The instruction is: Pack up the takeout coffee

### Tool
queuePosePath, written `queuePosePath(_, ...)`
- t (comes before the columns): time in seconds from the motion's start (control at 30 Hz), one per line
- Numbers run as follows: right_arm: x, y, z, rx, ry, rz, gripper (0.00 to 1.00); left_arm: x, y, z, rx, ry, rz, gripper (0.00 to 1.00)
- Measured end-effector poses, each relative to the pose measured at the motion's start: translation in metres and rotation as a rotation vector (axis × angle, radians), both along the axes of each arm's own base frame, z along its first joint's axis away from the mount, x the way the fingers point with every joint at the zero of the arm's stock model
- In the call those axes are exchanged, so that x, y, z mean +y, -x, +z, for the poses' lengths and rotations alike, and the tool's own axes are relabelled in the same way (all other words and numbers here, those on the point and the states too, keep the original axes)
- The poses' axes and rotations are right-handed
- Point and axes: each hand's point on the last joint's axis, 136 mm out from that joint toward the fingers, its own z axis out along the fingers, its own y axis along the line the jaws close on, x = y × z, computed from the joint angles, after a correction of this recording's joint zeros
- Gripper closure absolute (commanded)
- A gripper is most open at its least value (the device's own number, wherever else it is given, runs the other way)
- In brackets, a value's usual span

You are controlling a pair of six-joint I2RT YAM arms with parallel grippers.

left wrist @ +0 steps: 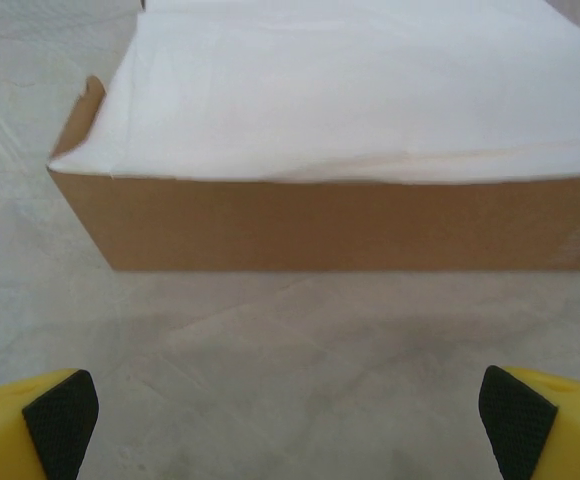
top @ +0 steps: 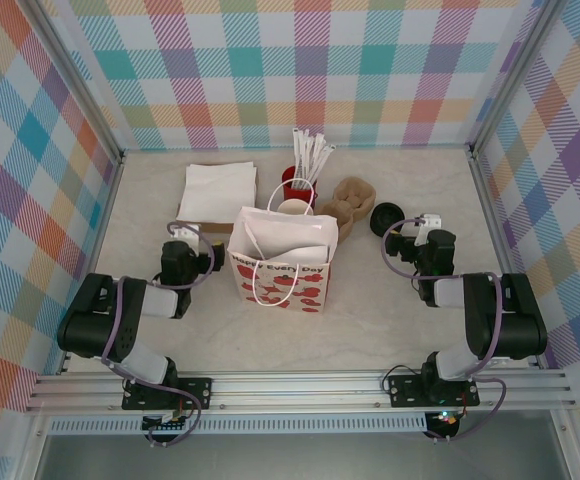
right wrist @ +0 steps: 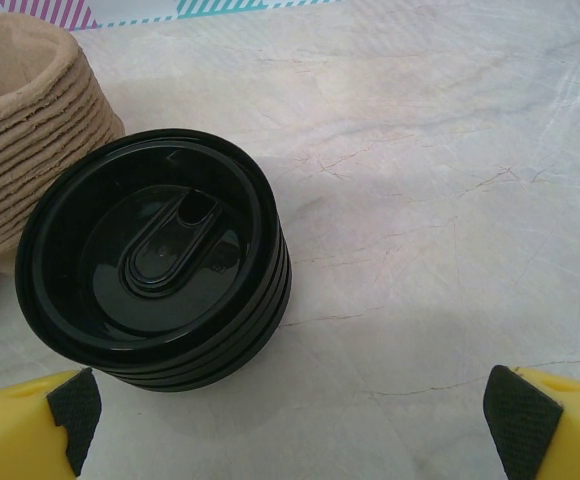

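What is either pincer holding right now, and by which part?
Nothing is held. The left pincer is open, facing the napkin box; the right pincer is open, near the stack of black lids.

**Pale veined table, six items on it**

Table [top: 390, 310] carries an upright heart-print paper bag [top: 280, 262] at centre. Back left is a brown box of white napkins [top: 215, 192]. Just behind the bag are a cream-inside cup [top: 293, 207] and a red cup of wrapped sticks [top: 292, 178]. To the right sits a pulp carrier stack [top: 354, 197], with a black lid stack [top: 386, 215] just beside it, contact unclear.
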Motion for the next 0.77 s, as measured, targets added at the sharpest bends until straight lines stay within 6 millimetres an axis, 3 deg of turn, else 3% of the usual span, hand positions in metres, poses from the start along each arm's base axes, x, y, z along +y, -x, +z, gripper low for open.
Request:
queuePosePath(0.17, 0.0, 0.0, 0.0, 0.0, 0.001, 0.0, 0.0, 0.019, -0.015, 0.014, -0.033, 0.037, 0.059, 0.0)
queuePosePath(0.77, 0.0, 0.0, 0.0, 0.0, 0.001, 0.0, 0.0, 0.018, -0.012, 0.008, -0.008, 0.044, 0.058, 0.0)
